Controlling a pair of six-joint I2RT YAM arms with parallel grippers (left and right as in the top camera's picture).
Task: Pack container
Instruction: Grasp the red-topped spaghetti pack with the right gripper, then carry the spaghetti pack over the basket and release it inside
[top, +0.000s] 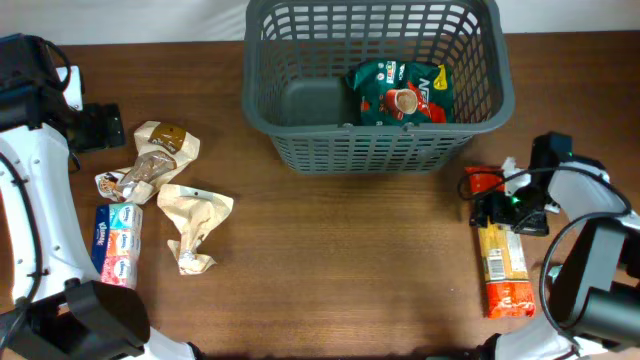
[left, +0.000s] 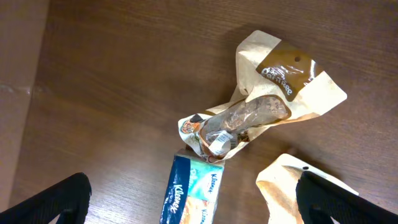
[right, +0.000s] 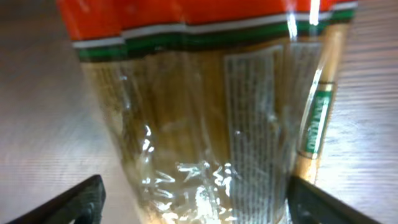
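Observation:
The dark grey lattice container (top: 300, 150) stands at the back middle of the table and holds a green packet (top: 400, 93). My right gripper (top: 505, 212) is open, low over a long spaghetti packet (top: 503, 268) (right: 205, 118) at the right; its fingers stand either side of the packet, apart from it. My left gripper (top: 105, 128) is open and empty at the far left, above a beige snack bag (top: 155, 160) (left: 267, 99), a Kleenex tissue pack (top: 115, 243) (left: 193, 193) and a crumpled beige bag (top: 195, 225) (left: 292, 186).
A red end of the spaghetti packet (top: 482, 181) shows in the right wrist view. The table's left edge shows in the left wrist view (left: 25, 93). Bare wood lies between the left items and the spaghetti, in front of the container.

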